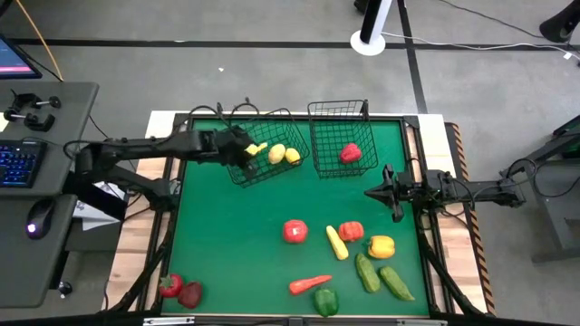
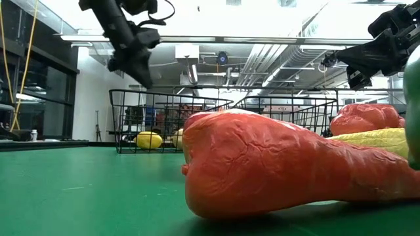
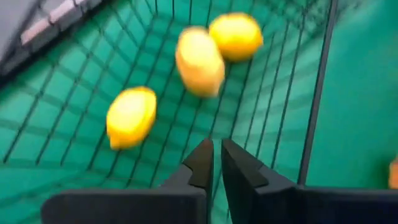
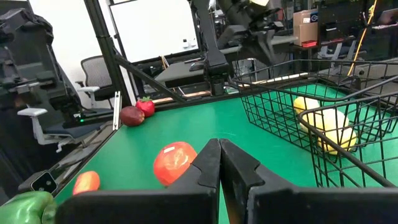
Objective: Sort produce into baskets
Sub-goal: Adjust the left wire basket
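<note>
I see two yellow lemons (image 1: 276,154) and a paler, oblong piece in the left basket (image 1: 243,172), just beyond my left end effector (image 1: 243,145); the other basket (image 1: 337,136) holds one red piece (image 1: 350,153).

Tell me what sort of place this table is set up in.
Probably a robotics lab or workshop: a desk with a keyboard and mouse beside the green table, an office chair and whiteboard behind it, and open ceiling ducts overhead.

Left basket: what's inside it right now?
The left basket holds three yellow pieces, loose on its floor. The left gripper hangs over them, shut and empty. Nothing else shows; the arm covers one corner.
</note>
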Robot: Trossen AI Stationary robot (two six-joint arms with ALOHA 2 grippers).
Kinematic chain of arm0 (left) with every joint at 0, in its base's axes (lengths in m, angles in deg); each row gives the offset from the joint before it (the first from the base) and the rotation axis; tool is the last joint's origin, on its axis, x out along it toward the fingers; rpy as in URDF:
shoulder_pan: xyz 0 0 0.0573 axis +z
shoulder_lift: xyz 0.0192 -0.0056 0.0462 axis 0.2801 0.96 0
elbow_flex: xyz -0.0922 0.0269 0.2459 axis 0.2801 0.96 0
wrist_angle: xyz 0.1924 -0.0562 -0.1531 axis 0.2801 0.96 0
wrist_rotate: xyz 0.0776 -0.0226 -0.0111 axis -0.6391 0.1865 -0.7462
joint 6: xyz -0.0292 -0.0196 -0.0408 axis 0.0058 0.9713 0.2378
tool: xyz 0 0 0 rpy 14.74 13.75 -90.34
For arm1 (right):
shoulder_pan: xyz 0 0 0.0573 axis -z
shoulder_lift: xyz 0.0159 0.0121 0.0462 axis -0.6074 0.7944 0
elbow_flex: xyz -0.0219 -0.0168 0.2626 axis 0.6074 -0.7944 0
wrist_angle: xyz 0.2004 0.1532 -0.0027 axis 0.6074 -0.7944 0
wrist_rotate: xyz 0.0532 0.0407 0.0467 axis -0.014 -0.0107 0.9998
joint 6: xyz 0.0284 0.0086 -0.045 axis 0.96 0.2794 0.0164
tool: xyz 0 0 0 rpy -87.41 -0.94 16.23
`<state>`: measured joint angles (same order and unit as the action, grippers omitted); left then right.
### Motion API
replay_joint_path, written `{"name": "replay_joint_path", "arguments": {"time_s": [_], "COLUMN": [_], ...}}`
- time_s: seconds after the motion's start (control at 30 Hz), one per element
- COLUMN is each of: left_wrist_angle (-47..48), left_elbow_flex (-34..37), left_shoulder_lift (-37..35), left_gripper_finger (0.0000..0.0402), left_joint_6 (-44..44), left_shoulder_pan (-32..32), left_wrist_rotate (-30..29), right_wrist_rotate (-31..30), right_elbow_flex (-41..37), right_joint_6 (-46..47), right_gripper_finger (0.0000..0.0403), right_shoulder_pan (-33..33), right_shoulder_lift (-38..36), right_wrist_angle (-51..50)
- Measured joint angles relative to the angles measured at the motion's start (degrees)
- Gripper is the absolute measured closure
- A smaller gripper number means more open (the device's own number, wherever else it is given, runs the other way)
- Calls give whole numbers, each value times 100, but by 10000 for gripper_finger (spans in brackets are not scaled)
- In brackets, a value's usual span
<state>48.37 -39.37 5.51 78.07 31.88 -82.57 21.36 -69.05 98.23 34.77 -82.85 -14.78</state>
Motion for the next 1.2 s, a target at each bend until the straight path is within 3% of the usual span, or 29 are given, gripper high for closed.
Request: {"name": "replay_joint_path", "arguments": {"time_s": [0.1,0.27,0.43,0.6,0.87,1.2], "left_wrist_angle": [-824,-2559,-2611,-2563,-2498,-2354], "left_elbow_flex": [-1,-253,-1182,-1942,-2210,-2189], "left_shoulder_lift": [424,1417,2448,3281,3500,3461], "left_gripper_finger": [399,401,401,401,401,401], "left_joint_6": [161,611,382,96,167,-14], "left_shoulder_pan": [16,218,252,242,184,-66], "left_wrist_rotate": [-186,223,4,675,282,1088], "right_wrist_rotate": [1,0,0,1,0,0], "right_elbow_flex": [1,2,2,0,1,2], "right_joint_6": [0,0,0,0,0,0], "right_gripper_finger": [402,402,402,402,402,402], "right_shoulder_pan": [0,2,0,1,1,2], "right_shoulder_lift": [0,1,0,0,2,2], "right_wrist_angle": [2,1,0,0,0,2]}}
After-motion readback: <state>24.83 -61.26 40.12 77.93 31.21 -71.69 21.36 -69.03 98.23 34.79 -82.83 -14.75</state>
